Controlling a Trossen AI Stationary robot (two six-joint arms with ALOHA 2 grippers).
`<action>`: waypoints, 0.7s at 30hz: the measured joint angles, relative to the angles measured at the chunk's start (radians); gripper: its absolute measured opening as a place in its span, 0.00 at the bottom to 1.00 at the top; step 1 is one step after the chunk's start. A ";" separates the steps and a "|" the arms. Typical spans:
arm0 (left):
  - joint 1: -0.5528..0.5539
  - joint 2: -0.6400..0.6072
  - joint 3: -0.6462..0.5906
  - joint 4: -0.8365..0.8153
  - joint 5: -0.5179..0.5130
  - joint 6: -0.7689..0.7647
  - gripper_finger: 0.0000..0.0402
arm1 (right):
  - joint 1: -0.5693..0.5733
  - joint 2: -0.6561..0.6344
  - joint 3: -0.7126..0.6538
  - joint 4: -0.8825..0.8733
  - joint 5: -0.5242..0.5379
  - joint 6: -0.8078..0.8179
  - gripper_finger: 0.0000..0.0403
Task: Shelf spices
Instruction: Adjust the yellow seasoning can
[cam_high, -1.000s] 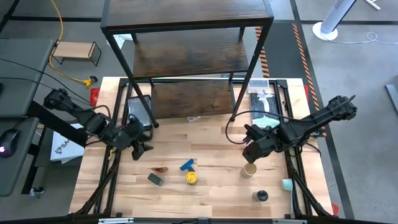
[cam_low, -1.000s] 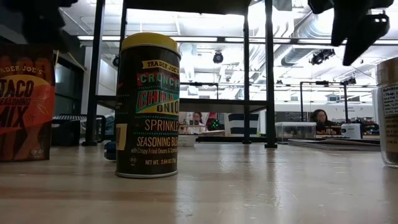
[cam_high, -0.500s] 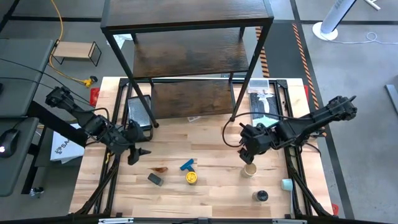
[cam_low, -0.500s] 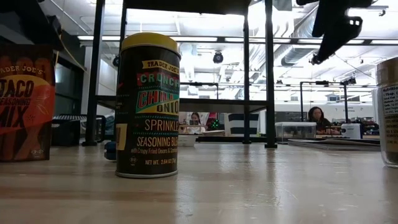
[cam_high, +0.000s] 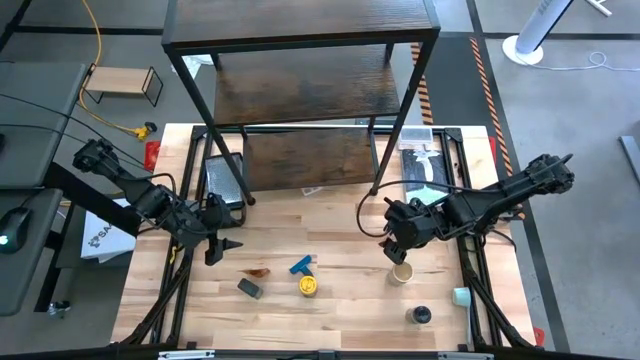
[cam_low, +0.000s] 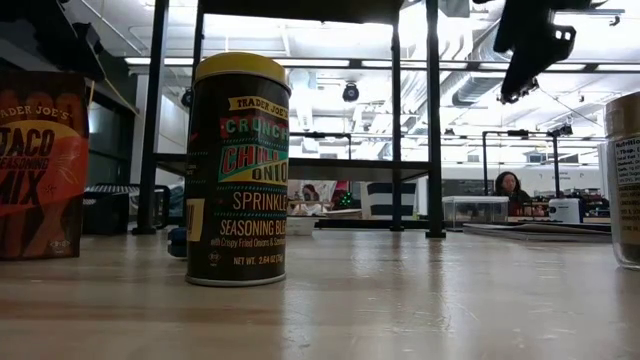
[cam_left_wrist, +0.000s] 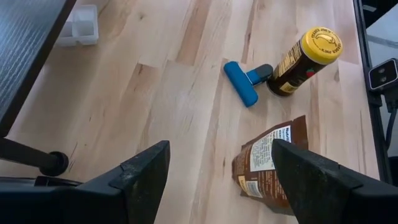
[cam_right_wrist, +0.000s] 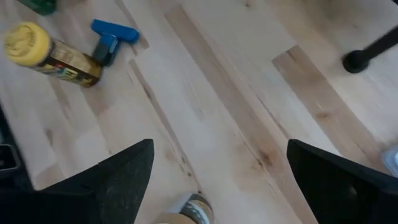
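The three-tier dark shelf (cam_high: 300, 90) stands at the table's far edge. On the near half of the table stand the yellow-lidded jar (cam_high: 309, 286), tan-lidded jar (cam_high: 402, 273) and black-lidded jar (cam_high: 419, 316). The grey box (cam_high: 249, 289) and reddish-brown packet (cam_high: 258, 271) lie there too. My left gripper (cam_high: 222, 243) hangs open, left of and just beyond the packet (cam_left_wrist: 270, 162). My right gripper (cam_high: 392, 248) hangs open just beyond the tan-lidded jar (cam_right_wrist: 186, 211), above table level (cam_low: 530, 45). Neither touches anything.
A blue T-shaped piece (cam_high: 300, 266) lies beside the yellow-lidded jar. A black tray (cam_high: 222, 180) and a clear tray (cam_high: 425, 165) flank the shelf's lowest board. A small pale blue cup (cam_high: 461, 296) sits by the right edge. Bare wood lies in front of the shelf.
My right gripper has shifted toward the table's left and turned to point more steeply down, ending just beyond the tan-lidded jar. My left gripper has moved a little toward the near edge, toward the packet. No object has moved.
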 joint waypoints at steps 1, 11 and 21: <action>0.000 0.000 0.000 0.000 0.000 0.000 0.69 | 0.000 0.000 0.000 0.011 -0.003 -0.008 0.90; 0.000 0.000 0.000 0.000 0.004 0.000 0.69 | 0.000 0.000 0.000 0.027 -0.021 0.014 0.90; 0.000 0.000 0.000 0.001 0.011 0.027 0.69 | 0.000 0.000 0.000 0.031 -0.021 0.017 0.90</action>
